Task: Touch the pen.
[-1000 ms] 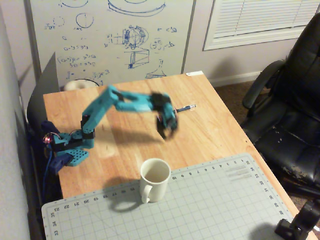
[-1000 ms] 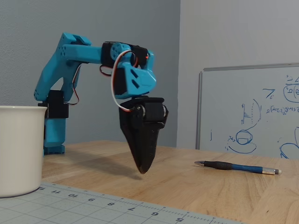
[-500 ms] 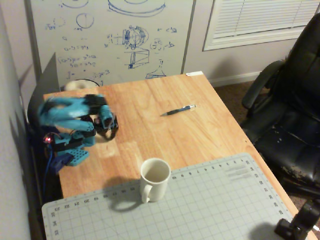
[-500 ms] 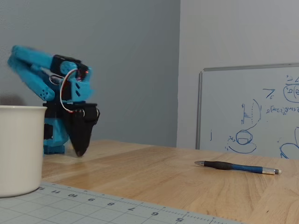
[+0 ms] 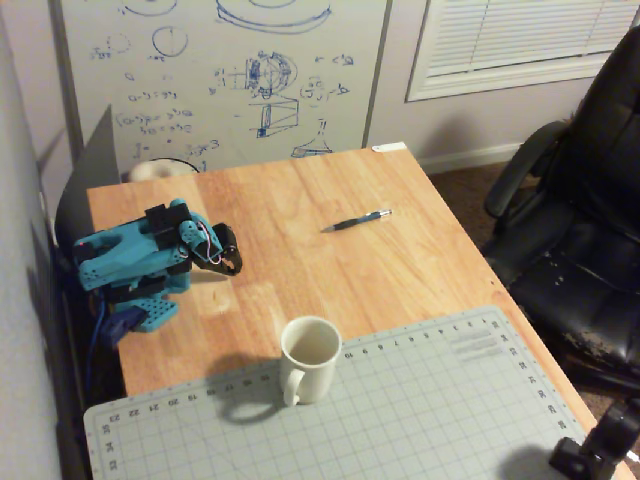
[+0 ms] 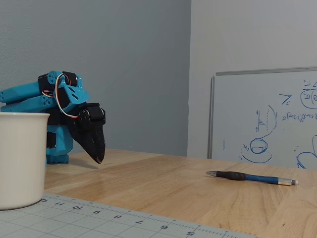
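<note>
lying flat on the wooden table (image 5: 400, 270), the pen (image 5: 357, 221) is near mid-table, well apart from the arm, nothing touching it. gripper (image 5: 235, 266) on the folded blue arm (image 5: 130, 262) sits at the left edge in both fixed views, tip pointing down just above the wood, jaws look closed on nothing. white mug (image 5: 308, 358) stands on the cutting mat (image 5: 400, 410), nearer the camera

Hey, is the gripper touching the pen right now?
Apart. In both fixed views, bare wooden table lies between the gripper and the pen; the low side view shows the gap plainly too.
</note>
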